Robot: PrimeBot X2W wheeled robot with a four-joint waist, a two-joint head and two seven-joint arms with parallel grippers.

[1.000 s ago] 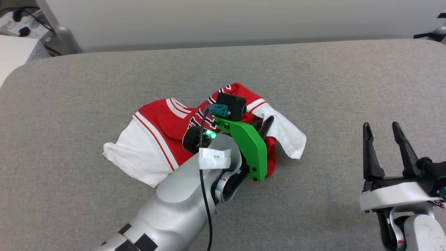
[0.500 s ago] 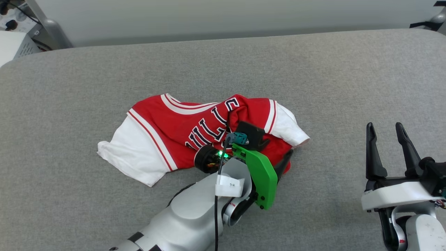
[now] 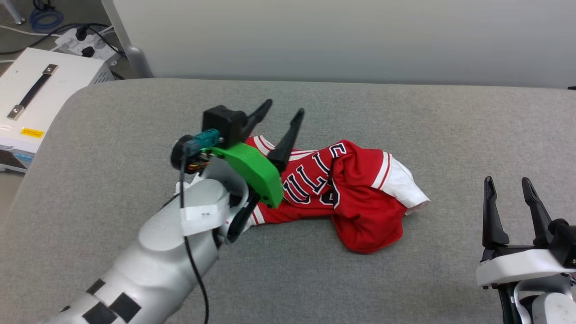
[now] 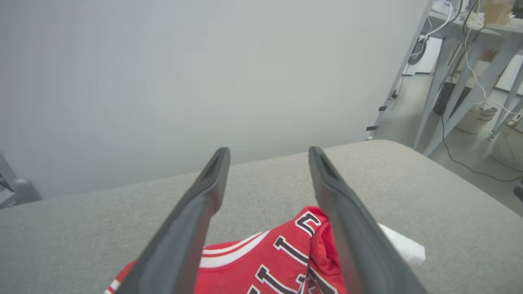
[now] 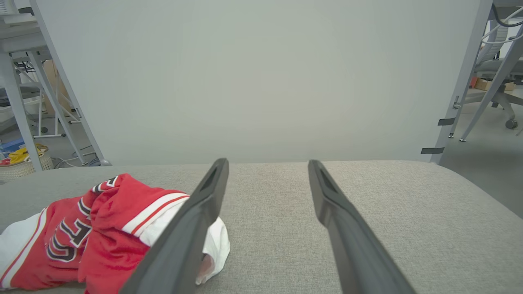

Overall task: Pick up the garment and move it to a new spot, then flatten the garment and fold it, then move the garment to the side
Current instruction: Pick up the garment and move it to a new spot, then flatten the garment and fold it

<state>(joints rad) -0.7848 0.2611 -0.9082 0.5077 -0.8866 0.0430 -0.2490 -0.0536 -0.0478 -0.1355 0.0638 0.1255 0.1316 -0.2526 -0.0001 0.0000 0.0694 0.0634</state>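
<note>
The garment, a red T-shirt with white sleeves and black lettering, lies crumpled on the grey table. It also shows in the left wrist view and the right wrist view. My left gripper is lifted above the garment's left end, open, with nothing between its fingers. My right gripper stands open at the lower right, apart from the garment, fingers empty.
A white box with a handle stands off the table's left corner, with cables and a power strip behind it. A pale wall panel runs along the table's far edge. Desk legs and baskets stand beyond the right end.
My left gripper opened, let go of the garment and rose up and to the left. The garment now lies slumped on the table. The head camera shifted too.
</note>
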